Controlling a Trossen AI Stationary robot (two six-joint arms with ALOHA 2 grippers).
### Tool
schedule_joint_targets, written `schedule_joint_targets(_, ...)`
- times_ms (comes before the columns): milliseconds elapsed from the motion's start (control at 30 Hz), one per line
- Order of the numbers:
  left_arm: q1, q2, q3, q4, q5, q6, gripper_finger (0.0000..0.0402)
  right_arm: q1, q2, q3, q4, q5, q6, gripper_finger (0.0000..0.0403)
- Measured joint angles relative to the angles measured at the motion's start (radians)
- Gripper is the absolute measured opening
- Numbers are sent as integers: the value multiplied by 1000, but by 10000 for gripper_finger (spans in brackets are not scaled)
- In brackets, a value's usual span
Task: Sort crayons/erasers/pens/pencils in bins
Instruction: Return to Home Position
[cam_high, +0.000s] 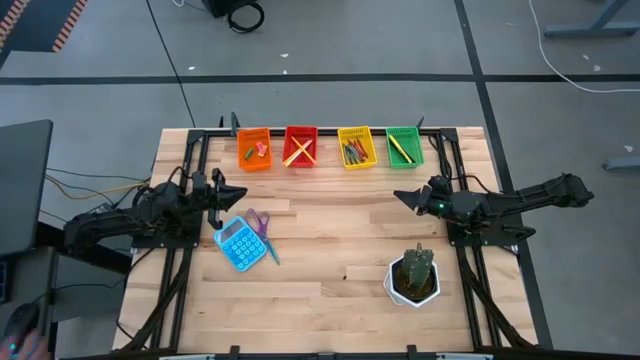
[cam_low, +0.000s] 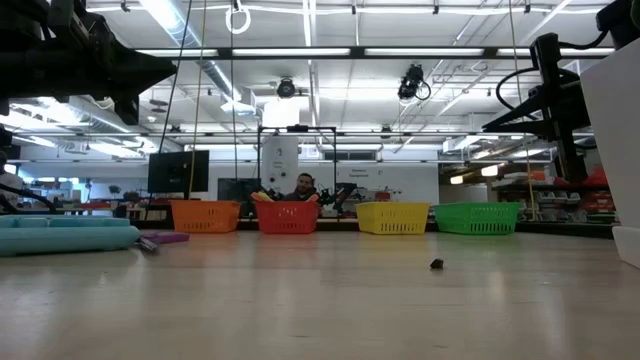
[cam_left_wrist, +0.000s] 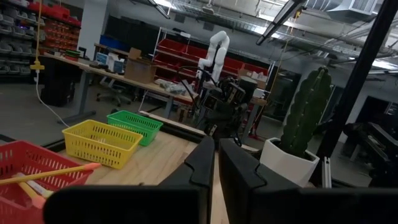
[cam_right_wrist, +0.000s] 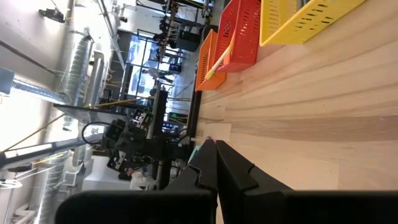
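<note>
both claws hang above the wooden table (cam_high: 330, 250) with nothing in them: the left gripper (cam_high: 236, 192) sits over the left side just above the blue calculator (cam_high: 237, 245) and purple-handled scissors (cam_high: 261, 230), its fingers (cam_left_wrist: 200, 163) nearly touching, and the right gripper (cam_high: 404, 197) waits over the right side near the white cactus pot (cam_high: 413, 283), fingers pressed together. four bins stand in a row along the far edge, well apart from either claw: the orange bin (cam_high: 254, 148) holds erasers (cam_high: 260, 149), the red bin (cam_high: 300, 146) holds yellow pencils (cam_high: 297, 152), the yellow bin (cam_high: 356, 147) holds crayons (cam_high: 353, 151), and the green bin (cam_high: 404, 146) holds pens (cam_high: 400, 148).
</note>
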Motion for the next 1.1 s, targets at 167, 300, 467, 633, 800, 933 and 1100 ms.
schedule_joint_targets(167,0,0,0,0,0,0,32,0,0,0,0,0,0,6)
schedule_joint_targets(300,-31,0,0,0,-8,0,39,0,0,0,0,0,0,6)
schedule_joint_targets(467,-124,0,0,0,-10,0,39,0,0,0,0,0,0,6)
schedule_joint_targets(633,-145,0,0,0,-10,0,32,0,0,0,0,0,0,6)
schedule_joint_targets(800,-145,0,0,0,-10,0,28,0,0,0,0,0,0,6)
schedule_joint_targets(933,-145,0,0,0,-11,0,33,0,0,0,0,0,0,6)
schedule_joint_targets(1100,-145,0,0,0,-11,0,39,0,0,0,0,0,0,6)
